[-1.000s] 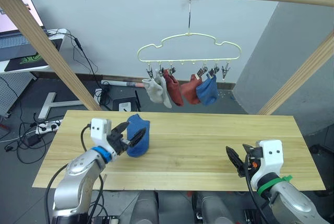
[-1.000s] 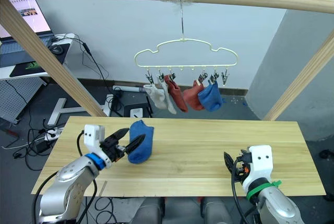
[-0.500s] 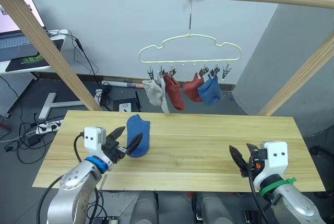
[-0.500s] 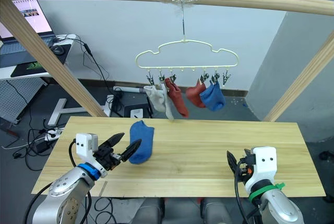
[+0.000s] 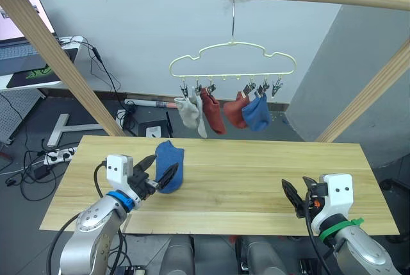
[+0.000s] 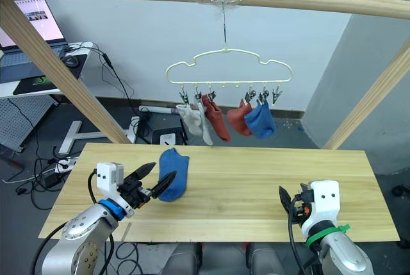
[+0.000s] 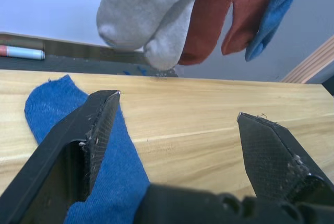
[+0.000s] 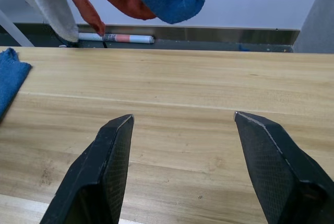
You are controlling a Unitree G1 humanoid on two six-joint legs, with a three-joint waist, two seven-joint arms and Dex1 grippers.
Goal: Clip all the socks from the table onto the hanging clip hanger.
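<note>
Socks: five already clipped up, one blue sock left on the surface.

From the head views, the hanger [image 5: 232, 63] carries two grey, two red and one blue; the last blue sock [image 5: 169, 165] lies on the surface [image 5: 256, 179] by the left claw [image 5: 157, 175]. Left wrist view: that claw is spread wide, one finger over the sock, gripping nothing. Right wrist view: the right claw [image 8: 182, 125] hovers released, empty.

One clip hanger [image 5: 232, 60] hangs at twelve o'clock, carrying five socks: two light grey socks [image 5: 190, 112], two rust-red socks [image 5: 214, 111] and one hanging blue sock [image 5: 257, 113]. One table [image 5: 256, 179] bears a single blue sock [image 5: 168, 166] at nine o'clock. Six socks altogether.
</note>
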